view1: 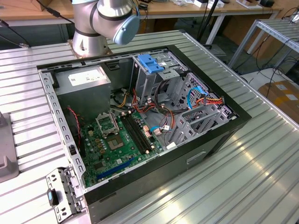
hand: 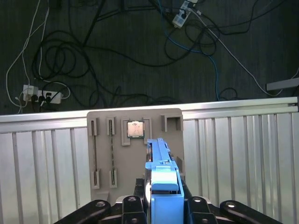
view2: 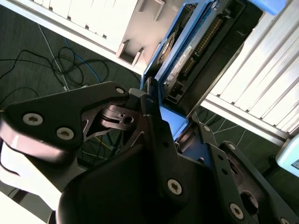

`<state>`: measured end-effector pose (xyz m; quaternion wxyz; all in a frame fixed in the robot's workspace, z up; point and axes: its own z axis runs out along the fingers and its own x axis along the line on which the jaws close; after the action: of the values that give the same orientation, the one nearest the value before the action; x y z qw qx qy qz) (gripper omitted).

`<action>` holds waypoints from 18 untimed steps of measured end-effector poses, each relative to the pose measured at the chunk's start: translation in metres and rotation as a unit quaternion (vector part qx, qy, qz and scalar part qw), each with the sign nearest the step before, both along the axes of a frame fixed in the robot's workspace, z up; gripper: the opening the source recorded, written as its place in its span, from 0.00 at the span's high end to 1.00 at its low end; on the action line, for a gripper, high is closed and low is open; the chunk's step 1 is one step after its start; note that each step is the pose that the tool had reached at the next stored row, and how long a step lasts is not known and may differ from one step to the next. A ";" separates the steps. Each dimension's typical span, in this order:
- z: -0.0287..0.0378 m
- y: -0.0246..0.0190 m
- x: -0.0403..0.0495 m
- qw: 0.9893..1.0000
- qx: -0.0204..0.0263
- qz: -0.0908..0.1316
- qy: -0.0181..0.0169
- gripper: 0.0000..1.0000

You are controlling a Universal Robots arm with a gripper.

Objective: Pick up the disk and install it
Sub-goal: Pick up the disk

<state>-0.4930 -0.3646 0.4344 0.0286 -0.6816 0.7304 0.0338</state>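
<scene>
In both wrist views my gripper (hand: 163, 204) (view2: 175, 125) is shut on the disk (hand: 162, 179), a dark drive in a bright blue carrier held on edge between the black fingers (view2: 148, 109). The second wrist view shows the disk's (view2: 189, 51) dark face and its connector row inside the blue frame. The disk's far end lies over a beige holder plate (hand: 105, 154) that sits on the ribbed metal table. Whether the disk still touches that plate, I cannot tell.
The beige plate carries a square chip (hand: 135, 128) and several slots. An open computer case (view1: 219, 140) lies on the table with a motherboard (view1: 117, 140), a grey power supply (view1: 84, 81) and a drive cage with a light-blue latch (view1: 152, 63). Cables (hand: 70, 56) lie on the floor beyond the table edge.
</scene>
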 end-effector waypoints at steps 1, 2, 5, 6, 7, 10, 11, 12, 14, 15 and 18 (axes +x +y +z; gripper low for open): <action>0.0001 0.0000 0.0000 1.000 0.000 0.000 0.000 0.63; 0.0003 0.0000 0.0000 1.000 0.000 0.000 0.000 0.63; 0.0029 0.0000 0.0000 1.000 0.000 0.000 0.000 0.63; 0.0040 0.0000 0.0000 1.000 0.000 0.000 0.000 0.63; 0.0046 0.0000 0.0000 1.000 0.000 0.000 0.000 0.63; 0.0068 0.0000 0.0000 1.000 0.000 0.000 0.000 0.63; 0.0073 0.0000 0.0000 1.000 0.000 0.000 0.000 0.63; 0.0077 0.0000 0.0000 1.000 0.000 0.000 0.000 0.63; 0.0093 0.0000 0.0000 1.000 0.000 0.000 0.000 0.63; 0.0096 0.0000 0.0000 1.000 0.000 0.000 0.000 0.63; 0.0105 0.0000 0.0000 1.000 0.000 0.000 0.000 0.63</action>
<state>-0.4930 -0.3646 0.4449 0.0287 -0.6816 0.7304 0.0338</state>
